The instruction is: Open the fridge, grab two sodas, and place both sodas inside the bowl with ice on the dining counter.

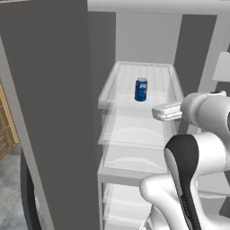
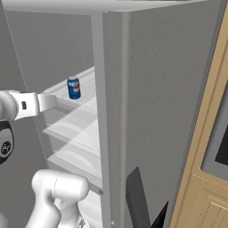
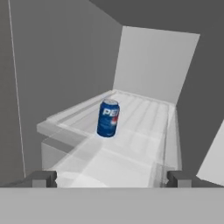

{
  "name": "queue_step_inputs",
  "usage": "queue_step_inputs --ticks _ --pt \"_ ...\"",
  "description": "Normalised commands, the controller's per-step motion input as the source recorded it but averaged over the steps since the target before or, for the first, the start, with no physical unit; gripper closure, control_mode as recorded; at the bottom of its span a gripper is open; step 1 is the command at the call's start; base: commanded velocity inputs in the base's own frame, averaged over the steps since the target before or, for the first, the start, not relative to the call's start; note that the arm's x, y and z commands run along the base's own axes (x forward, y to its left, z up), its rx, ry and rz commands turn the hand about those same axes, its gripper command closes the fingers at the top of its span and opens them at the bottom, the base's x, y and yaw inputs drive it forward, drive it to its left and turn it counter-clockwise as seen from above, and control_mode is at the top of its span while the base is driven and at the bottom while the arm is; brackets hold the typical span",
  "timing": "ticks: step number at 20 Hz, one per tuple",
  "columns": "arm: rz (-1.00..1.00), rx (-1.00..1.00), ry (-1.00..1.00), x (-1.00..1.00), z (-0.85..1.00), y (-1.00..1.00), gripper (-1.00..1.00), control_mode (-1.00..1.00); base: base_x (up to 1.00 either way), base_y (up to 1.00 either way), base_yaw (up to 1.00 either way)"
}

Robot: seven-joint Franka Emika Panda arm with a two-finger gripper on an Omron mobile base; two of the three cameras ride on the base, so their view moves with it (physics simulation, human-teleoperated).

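Hand view: one soda (image 3: 107, 118) stands upright on the fridge (image 3: 144, 65) shelf, beyond the released, empty claw (image 3: 111, 178).

At your three o'clock stands a light wood panelled cabinet (image 2: 209, 178); at nine, grey mottled floor (image 1: 9, 188).

One soda can (image 1: 141, 89), one open fridge (image 1: 49, 112), several white shelves (image 1: 134, 130)

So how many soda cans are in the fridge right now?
1. The soda can stands upright on the top white shelf of the open fridge, near the shelf's front. Others might hide behind the door or on lower shelves.
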Motion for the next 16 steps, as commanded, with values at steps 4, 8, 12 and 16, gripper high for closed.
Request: queue_step_inputs --ticks 4,8,12,16 --pt "0.02 0.03 -0.13 0.01 -0.15 0.00 -1.00 -1.00 0.00 0.00 0.00" --pt "-0.03 0.08 -0.04 0.09 -0.14 0.20 -1.00 -1.00 0.00 0.00 0.00" --pt "-0.12 0.21 0.00 0.07 -0.04 0.03 -1.00 -1.00 0.00 0.00 0.00" --pt "-0.16 0.12 0.02 0.27 0.00 0.01 -1.00 -1.00 0.00 0.00 0.00"
